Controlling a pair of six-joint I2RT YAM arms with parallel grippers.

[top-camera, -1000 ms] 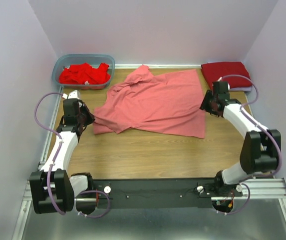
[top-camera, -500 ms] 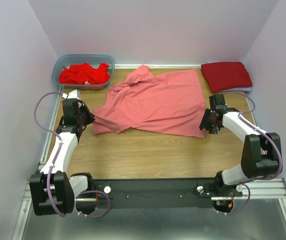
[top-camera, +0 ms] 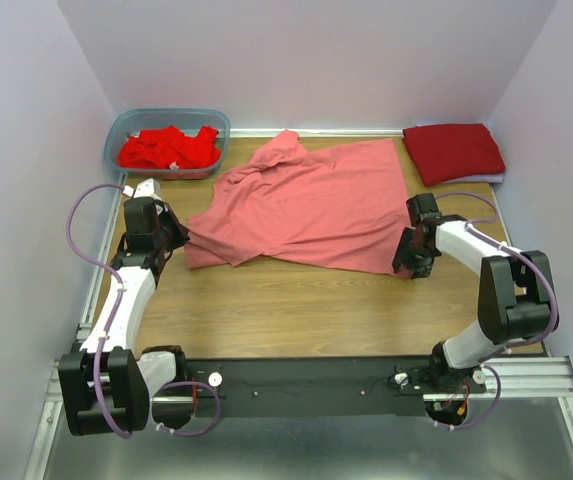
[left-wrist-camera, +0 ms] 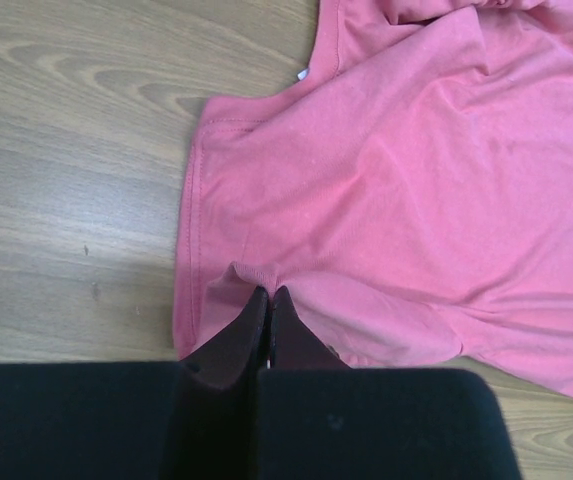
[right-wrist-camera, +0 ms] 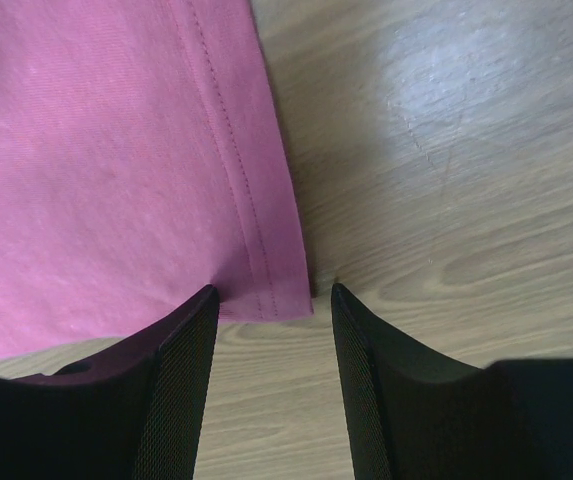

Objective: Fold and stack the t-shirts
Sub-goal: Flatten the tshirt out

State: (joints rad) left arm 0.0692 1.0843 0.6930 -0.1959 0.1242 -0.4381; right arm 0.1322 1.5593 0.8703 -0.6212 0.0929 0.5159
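On the wooden table (top-camera: 296,310), the salmon-pink t-shirt (top-camera: 306,205) is spread between the arms. Its left edge is pinched in the closed left gripper (left-wrist-camera: 268,300), and its near right hem corner is straddled by the parted fingers of the right gripper (right-wrist-camera: 272,290). Red t-shirts (top-camera: 166,148) are heaped in the tub (top-camera: 116,125) far left, and a crimson t-shirt (top-camera: 454,152) is folded far right.

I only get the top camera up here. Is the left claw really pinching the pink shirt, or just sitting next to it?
Observer: Pinching. In the left wrist view the left gripper is shut on the pink shirt, puckering the cloth by its hem.
Operator: What about the right claw?
Observer: The right wrist view shows the right gripper open, one finger on each side of the shirt's stitched corner.
Operator: Is that corner lifted?
Observer: No, it lies flat on the table.
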